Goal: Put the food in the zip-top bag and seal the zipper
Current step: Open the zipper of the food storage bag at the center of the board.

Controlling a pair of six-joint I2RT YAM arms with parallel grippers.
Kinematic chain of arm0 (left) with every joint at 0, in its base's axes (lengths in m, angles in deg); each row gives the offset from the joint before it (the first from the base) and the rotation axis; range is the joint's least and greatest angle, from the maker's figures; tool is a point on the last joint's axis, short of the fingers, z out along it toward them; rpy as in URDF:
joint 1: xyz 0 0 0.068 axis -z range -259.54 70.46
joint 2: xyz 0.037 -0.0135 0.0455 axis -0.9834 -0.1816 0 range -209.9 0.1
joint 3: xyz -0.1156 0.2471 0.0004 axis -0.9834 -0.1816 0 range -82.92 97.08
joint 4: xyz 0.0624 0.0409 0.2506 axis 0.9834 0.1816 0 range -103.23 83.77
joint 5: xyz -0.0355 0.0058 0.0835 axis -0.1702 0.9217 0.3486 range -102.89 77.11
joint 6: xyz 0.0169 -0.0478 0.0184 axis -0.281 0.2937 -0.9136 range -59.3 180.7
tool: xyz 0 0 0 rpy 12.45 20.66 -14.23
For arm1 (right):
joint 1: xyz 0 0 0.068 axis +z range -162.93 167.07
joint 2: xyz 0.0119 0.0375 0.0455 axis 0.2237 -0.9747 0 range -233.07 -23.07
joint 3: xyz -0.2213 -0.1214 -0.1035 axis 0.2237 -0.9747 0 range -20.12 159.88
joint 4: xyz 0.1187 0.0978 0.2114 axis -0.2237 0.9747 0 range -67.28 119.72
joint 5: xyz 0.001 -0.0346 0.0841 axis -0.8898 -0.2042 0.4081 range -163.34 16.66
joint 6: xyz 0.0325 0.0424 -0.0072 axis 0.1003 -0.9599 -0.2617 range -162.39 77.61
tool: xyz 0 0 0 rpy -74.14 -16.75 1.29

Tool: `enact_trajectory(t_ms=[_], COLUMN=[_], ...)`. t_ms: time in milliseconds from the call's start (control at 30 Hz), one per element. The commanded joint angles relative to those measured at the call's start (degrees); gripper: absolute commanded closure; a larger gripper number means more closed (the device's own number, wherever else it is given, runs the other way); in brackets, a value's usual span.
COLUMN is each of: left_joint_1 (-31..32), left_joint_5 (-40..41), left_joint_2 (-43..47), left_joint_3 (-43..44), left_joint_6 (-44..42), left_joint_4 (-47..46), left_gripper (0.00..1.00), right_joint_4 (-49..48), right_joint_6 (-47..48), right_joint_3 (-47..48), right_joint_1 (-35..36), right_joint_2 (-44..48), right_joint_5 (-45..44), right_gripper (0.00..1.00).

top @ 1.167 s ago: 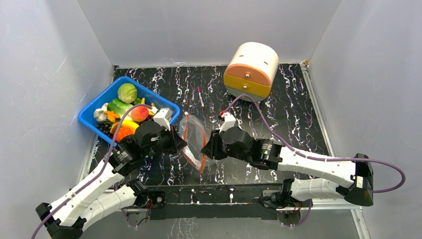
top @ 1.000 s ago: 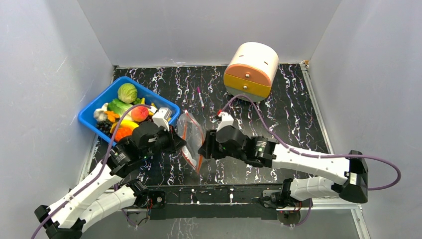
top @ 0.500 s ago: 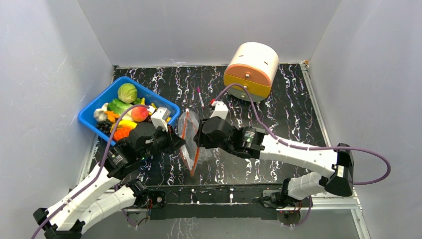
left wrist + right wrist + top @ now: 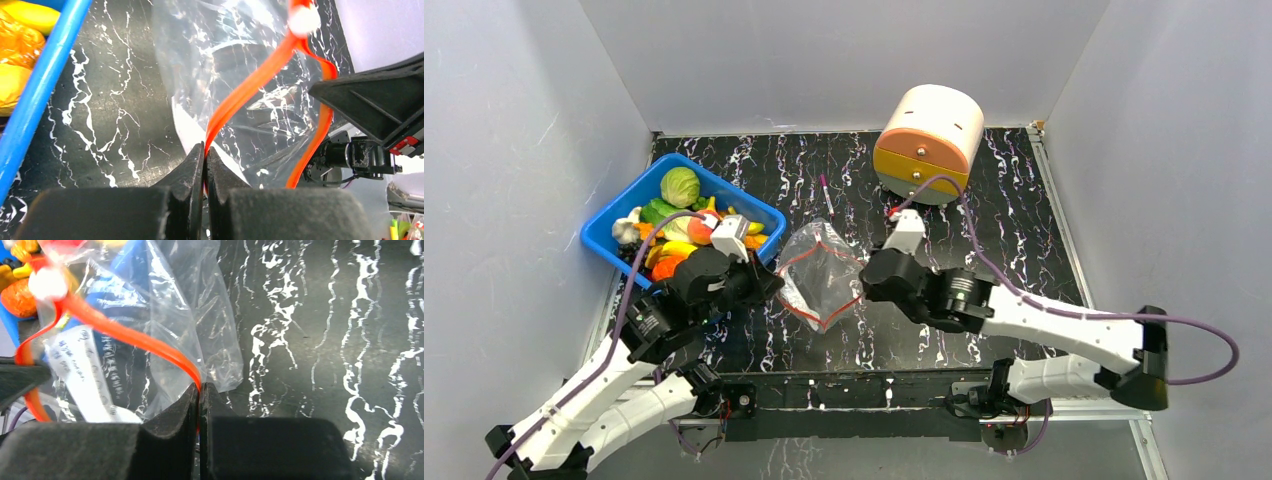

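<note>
The clear zip-top bag (image 4: 822, 280) hangs between my two grippers at the table's middle. Its mouth is spread wide. My left gripper (image 4: 776, 284) is shut on the left lip of the red-orange zipper (image 4: 824, 324). The left wrist view shows the zipper (image 4: 250, 90) running into the left gripper (image 4: 205, 150). My right gripper (image 4: 864, 291) is shut on the opposite lip, and the right wrist view shows the zipper (image 4: 130, 337) pinched in the right gripper (image 4: 200, 388). The food (image 4: 680, 186), cabbage, bananas and orange fruits, lies in the blue bin (image 4: 736, 188). Nothing shows inside the bag.
A round cream-and-orange drawer unit (image 4: 929, 143) stands at the back right. A pink pen (image 4: 826, 195) lies behind the bag. The blue bin's edge (image 4: 45, 85) is close to the left gripper's left. Grey walls close in the table on three sides.
</note>
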Motion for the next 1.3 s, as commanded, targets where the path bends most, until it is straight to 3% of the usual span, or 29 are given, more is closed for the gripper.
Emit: enact_trajectory(t_ms=[0, 200, 433, 500, 600, 733, 867, 1033, 1267], left_joint_1=[0.33, 0.33, 0.33, 0.33, 0.33, 0.35, 0.33, 0.33, 0.33], left_joint_5=[5.33, 2.26, -6.42, -7.36, -8.44, -8.35, -7.47, 0.30, 18.35], left_joint_2=[1.14, 2.53, 0.58, -0.51, -1.48, -1.73, -1.15, -0.34, 0.10], left_joint_3=[5.55, 4.75, 3.56, 3.95, 4.49, 5.38, 6.78, 9.14, 8.28], left_joint_6=[1.49, 1.52, -1.58, -2.36, -2.93, -2.95, -4.00, -4.58, -0.33], left_joint_4=[6.77, 4.93, -0.42, -0.07, 0.61, 1.73, 3.63, 7.58, 12.61], left_gripper=[1.00, 1.00, 1.00, 0.88, 0.54, 0.34, 0.21, 0.03, 0.02], right_joint_4=[0.01, -2.34, -7.14, -6.10, -5.42, -4.49, -2.18, 0.64, -0.04], right_joint_6=[-1.42, -2.11, 2.40, 1.65, 0.48, -0.04, -0.71, -1.69, -2.56], right_joint_3=[-4.68, -7.47, -7.62, -7.60, -7.30, -6.29, -5.56, -5.19, -7.53], right_joint_1=[-0.47, -0.48, -0.48, -0.48, -0.48, -0.49, -0.51, -0.48, -0.49], right_joint_2=[8.50, 14.48, 12.57, 11.62, 11.69, 13.06, 14.55, 15.91, 17.92], right_joint_5=[-6.16, -5.37, 2.96, 2.86, 2.79, 1.75, 0.16, 0.66, 0.83], right_gripper=[1.00, 1.00, 1.00, 1.00, 1.00, 1.00, 1.00, 1.00, 1.00])
